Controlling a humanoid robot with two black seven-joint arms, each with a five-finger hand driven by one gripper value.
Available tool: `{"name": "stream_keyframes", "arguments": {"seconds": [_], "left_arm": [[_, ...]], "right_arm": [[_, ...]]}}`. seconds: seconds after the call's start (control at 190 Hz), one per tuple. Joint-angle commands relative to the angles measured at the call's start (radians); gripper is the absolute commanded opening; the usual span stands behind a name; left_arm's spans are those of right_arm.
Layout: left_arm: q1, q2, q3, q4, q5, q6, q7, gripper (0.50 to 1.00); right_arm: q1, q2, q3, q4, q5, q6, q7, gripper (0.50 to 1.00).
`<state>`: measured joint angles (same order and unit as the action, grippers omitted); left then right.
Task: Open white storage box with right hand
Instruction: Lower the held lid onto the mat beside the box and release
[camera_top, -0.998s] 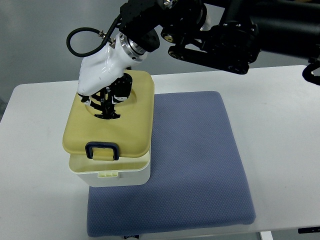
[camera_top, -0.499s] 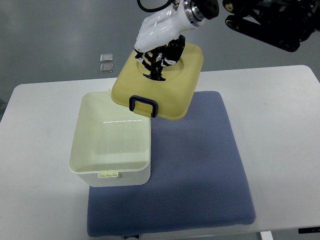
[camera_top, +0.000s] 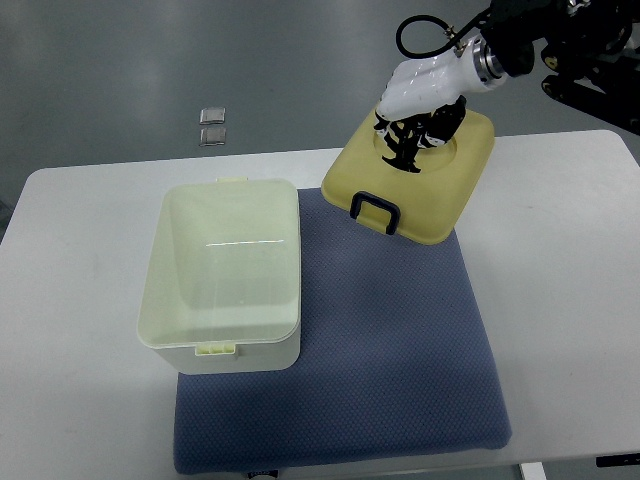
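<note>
The white box (camera_top: 225, 275) stands open on the left part of the blue mat (camera_top: 390, 350), and partly on the white table (camera_top: 70, 300). Inside it looks empty. Its yellow lid (camera_top: 415, 190) is lifted off and hangs tilted in the air above the far edge of the mat, to the right of the box. The dark handle (camera_top: 374, 211) on the lid faces the camera. The right hand (camera_top: 418, 105) holds the lid from above, its fingers closed in the round hollow on top.
</note>
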<state>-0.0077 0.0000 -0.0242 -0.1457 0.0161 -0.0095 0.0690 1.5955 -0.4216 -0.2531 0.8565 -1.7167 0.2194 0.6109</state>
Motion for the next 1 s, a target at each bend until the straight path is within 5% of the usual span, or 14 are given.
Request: {"name": "stream_keyframes", "arguments": {"seconds": [0.0,0.992], "left_arm": [[0.000,0.000,0.000,0.000,-0.001,0.000,0.000,1.000],[0.000,0.000,0.001,0.000,0.001,0.000,0.000,1.000]], "right_arm": [[-0.034,-0.014,-0.008,0.001,0.000,-0.018,0.000,0.500],[-0.243,0.087,-0.006,0.013,0.003,-0.083,0.000,0.500]]}}
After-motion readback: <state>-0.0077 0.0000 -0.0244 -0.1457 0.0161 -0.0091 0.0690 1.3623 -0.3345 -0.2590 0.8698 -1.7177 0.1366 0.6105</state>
